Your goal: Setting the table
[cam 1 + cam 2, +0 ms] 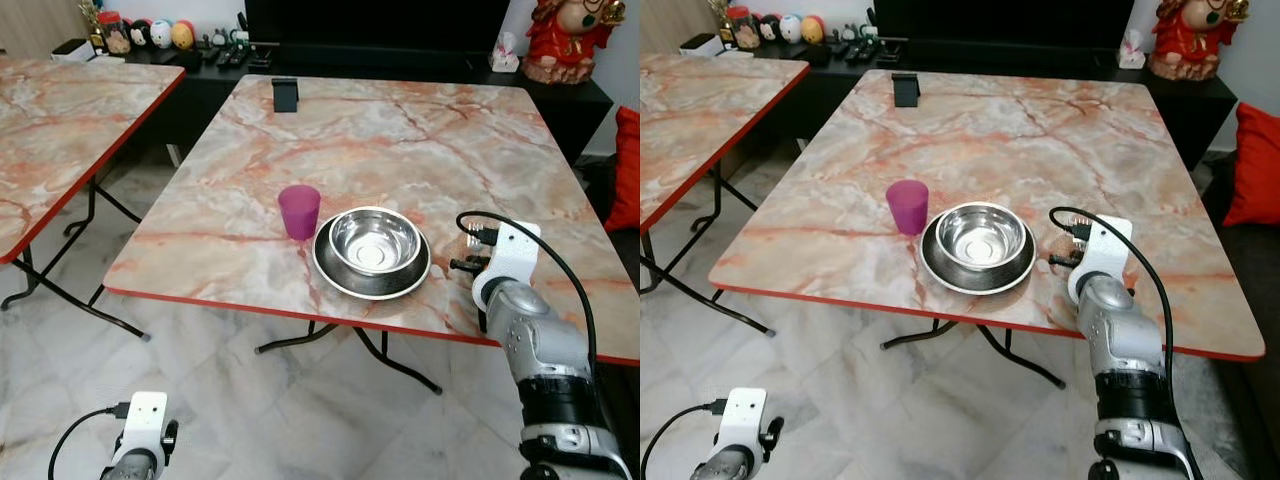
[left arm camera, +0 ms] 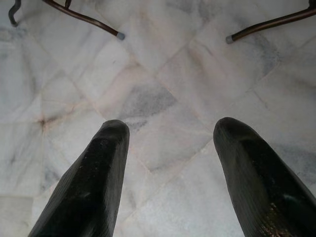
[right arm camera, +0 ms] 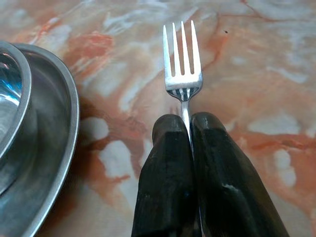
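A steel bowl point(image 1: 374, 241) sits in a steel plate point(image 1: 340, 278) near the front edge of the marble table point(image 1: 400, 140). A purple cup point(image 1: 299, 211) stands just left of the plate. In the right wrist view my right gripper point(image 3: 190, 123) is shut on a silver fork point(image 3: 182, 59), tines pointing away, held low over the tabletop just right of the plate point(image 3: 59, 148). The right wrist point(image 1: 505, 262) hovers over the table beside the plate. My left gripper point(image 2: 170, 131) hangs open above the floor, nothing between its fingers point(image 2: 94, 173).
A small black stand point(image 1: 285, 94) sits at the table's far edge. A second marble table point(image 1: 60, 120) is at the left. A dark sideboard point(image 1: 400, 60) with figurines runs along the back. Red cushion point(image 1: 628, 170) at the right. Marble floor point(image 1: 250, 400) below.
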